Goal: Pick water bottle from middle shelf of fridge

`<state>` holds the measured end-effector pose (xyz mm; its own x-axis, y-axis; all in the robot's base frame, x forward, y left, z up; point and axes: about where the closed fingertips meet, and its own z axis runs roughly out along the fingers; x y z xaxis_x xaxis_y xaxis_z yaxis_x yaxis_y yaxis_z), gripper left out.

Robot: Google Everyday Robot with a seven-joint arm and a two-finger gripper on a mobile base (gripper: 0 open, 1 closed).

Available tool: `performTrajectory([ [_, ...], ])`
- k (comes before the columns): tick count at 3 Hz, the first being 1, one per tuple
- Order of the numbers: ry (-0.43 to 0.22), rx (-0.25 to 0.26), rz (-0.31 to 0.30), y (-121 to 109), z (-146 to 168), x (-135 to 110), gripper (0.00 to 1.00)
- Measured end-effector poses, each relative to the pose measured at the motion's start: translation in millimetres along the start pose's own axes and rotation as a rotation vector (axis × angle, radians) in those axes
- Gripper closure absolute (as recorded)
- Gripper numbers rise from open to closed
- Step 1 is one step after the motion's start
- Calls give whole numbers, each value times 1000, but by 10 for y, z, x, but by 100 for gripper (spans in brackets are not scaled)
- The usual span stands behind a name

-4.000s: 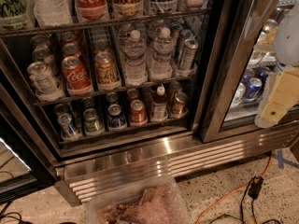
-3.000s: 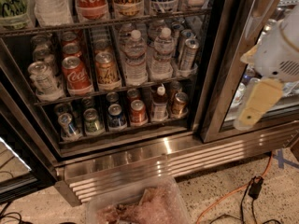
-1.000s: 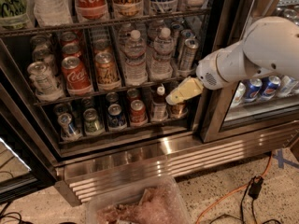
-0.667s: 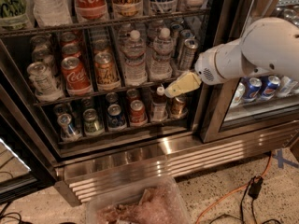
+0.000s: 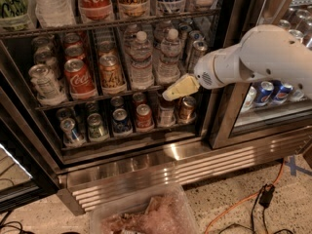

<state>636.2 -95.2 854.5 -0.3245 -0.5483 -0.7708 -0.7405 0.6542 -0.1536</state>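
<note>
The fridge (image 5: 161, 152) stands with its left door open. On the middle shelf (image 5: 97, 97) two clear water bottles with white caps stand side by side: one (image 5: 142, 62) in the middle and one (image 5: 170, 58) to its right, among soda cans. My gripper (image 5: 170, 94) with pale yellow fingers reaches in from the right on a white arm (image 5: 258, 57). Its tip is just below and in front of the right water bottle, at the shelf's front edge, touching nothing I can see.
Coca-Cola cans (image 5: 78, 77) and an orange can (image 5: 110, 72) fill the shelf's left lanes. The lower shelf holds small cans and a white-capped bottle (image 5: 165, 112). A steel door frame (image 5: 229, 111) stands to the right. A clear plastic bin (image 5: 146, 213) and an orange cable (image 5: 243, 199) lie on the floor.
My arm has swung in from the far right and moved left and down, bringing the gripper from beside the right door to the front of the middle shelf.
</note>
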Motion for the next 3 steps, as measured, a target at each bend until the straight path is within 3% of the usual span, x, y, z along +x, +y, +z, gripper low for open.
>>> performTrajectory([
  [1,-60,-27,10,52,414,-181,0],
  [3,-179,0,44,94,849,-466,42],
])
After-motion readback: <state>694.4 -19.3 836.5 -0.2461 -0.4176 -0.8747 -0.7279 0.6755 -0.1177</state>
